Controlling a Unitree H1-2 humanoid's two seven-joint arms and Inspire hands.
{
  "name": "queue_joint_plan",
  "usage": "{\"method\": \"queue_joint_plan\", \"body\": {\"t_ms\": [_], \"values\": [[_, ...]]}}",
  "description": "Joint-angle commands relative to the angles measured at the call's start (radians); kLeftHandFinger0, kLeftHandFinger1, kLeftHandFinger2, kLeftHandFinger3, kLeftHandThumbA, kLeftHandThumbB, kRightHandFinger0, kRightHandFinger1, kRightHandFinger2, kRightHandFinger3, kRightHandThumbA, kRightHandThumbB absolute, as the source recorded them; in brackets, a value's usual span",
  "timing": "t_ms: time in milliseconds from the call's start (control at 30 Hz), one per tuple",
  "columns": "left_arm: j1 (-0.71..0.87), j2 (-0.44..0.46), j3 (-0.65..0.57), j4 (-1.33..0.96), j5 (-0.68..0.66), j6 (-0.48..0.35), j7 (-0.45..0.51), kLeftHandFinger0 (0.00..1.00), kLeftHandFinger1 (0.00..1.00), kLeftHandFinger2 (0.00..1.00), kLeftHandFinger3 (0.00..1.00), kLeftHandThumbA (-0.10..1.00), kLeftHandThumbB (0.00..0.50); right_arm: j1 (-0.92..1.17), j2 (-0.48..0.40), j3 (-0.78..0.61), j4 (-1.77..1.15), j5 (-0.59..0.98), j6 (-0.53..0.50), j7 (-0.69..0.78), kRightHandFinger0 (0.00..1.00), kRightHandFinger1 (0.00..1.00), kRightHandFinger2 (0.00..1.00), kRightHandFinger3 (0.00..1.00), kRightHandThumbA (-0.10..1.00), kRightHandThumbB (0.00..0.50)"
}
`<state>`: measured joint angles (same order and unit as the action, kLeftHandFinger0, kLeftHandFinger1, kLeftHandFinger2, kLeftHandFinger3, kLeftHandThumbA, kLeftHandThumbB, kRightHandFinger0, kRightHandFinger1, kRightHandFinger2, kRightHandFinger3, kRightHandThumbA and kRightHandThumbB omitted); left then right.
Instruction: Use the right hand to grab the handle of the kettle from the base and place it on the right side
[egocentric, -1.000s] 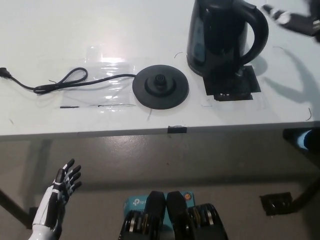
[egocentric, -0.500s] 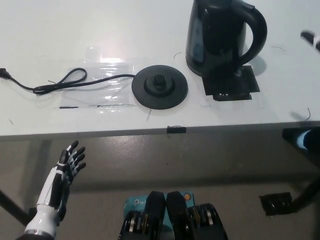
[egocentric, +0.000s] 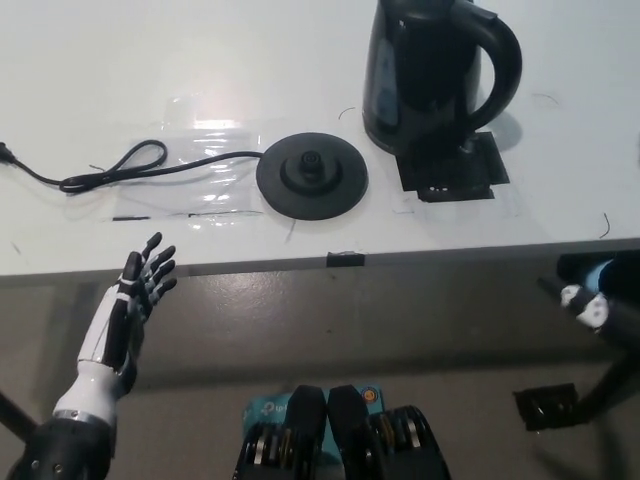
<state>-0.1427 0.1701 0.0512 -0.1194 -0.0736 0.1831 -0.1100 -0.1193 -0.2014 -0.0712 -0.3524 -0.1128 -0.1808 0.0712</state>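
kettle (egocentric: 432, 75) on table (egocentric: 80, 60), right of base (egocentric: 311, 176); cord (egocentric: 120, 166) left

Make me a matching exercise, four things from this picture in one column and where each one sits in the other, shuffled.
Things:
1. kettle
2. base
3. cord
4. left hand

Places:
A. below the table edge, lower left
B. table centre, nothing standing on it
C. on black tape, right of the base
D. running left across the table

Pairs: 1-C, 2-B, 3-D, 4-A

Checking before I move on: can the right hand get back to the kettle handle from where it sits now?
Probably yes: the right hand is low at the table edge, off the kettle, whose handle faces right, unobstructed.
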Motion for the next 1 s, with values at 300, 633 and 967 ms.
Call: {"method": "queue_joint_plan", "body": {"t_ms": [300,633,967], "values": [[-0.018,0.024,-0.015,-0.011,0.001,0.005,-0.035,1.00,1.00,1.00,1.00,0.99,0.037,0.014,-0.008,0.095,0.300,-0.044,-0.104,0.008,1.00,1.00,1.00,1.00,0.94,0.360],[0.054,0.020,-0.047,-0.024,0.025,0.000,-0.037,1.00,1.00,1.00,1.00,0.98,0.018,0.099,-0.036,0.168,0.348,-0.039,-0.068,0.068,1.00,1.00,1.00,1.00,0.93,0.340],[0.098,0.022,-0.068,-0.025,0.032,-0.012,-0.037,1.00,1.00,1.00,1.00,0.94,0.016,0.153,-0.049,0.194,0.343,-0.047,-0.065,0.075,1.00,1.00,1.00,1.00,0.94,0.336]]}}
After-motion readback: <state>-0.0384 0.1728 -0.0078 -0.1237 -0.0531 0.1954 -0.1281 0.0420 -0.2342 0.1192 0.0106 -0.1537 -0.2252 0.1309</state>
